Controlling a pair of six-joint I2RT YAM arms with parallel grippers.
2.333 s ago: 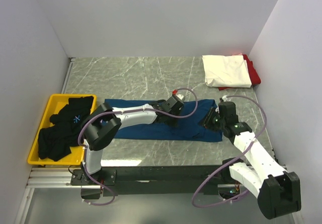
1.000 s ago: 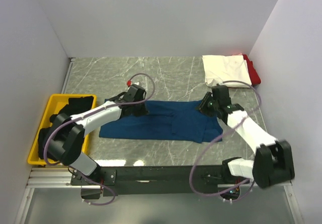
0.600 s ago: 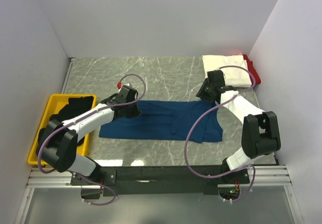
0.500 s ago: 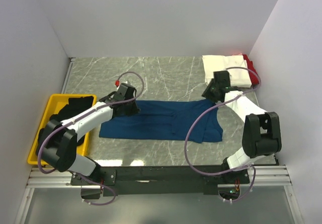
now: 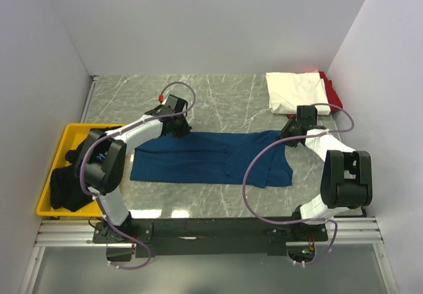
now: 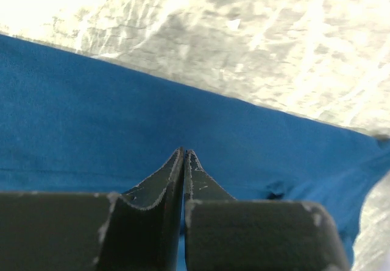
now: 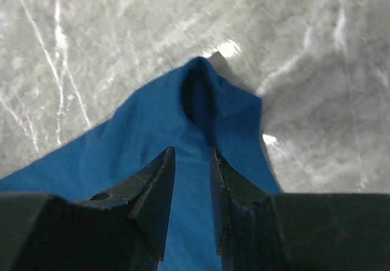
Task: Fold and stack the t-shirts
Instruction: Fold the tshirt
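The navy-blue soft cloth t-shirt (image 5: 211, 165) lies as a long flat band across the grey marble-patterned worktop (image 5: 218, 96), smooth in the middle and rumpled at its right end. It stretches between the two claws.

The left claw (image 5: 177, 125) sits at the band's far left edge. In the left wrist view this claw (image 6: 184, 153) has its dark fingers pressed tip to tip, and the blue cloth (image 6: 91, 131) is spread smooth under and beyond them. I cannot tell whether any cloth is nipped between them. Well off to this claw's left, a yellow plastic tray (image 5: 46, 195) holds crumpled black tees (image 5: 66, 178).

The right claw (image 5: 289, 135) is at the shirt's far right corner. In the right wrist view this claw (image 7: 191, 151) is narrowed to a slim gap. A raised ridge of blue cloth (image 7: 122, 155) runs from between the tips up to a peaked corner just ahead.

Beyond the right claw lies a folded white tee (image 5: 297, 92), square-edged and softly creased. It rests on a red tee (image 5: 334, 97) that shows past its right side.

Against half a second ago, the left claw has slid further away and to the right along the shirt's edge. The right claw has drawn back from beside the white tee to the blue corner. The band's outline has hardly changed.
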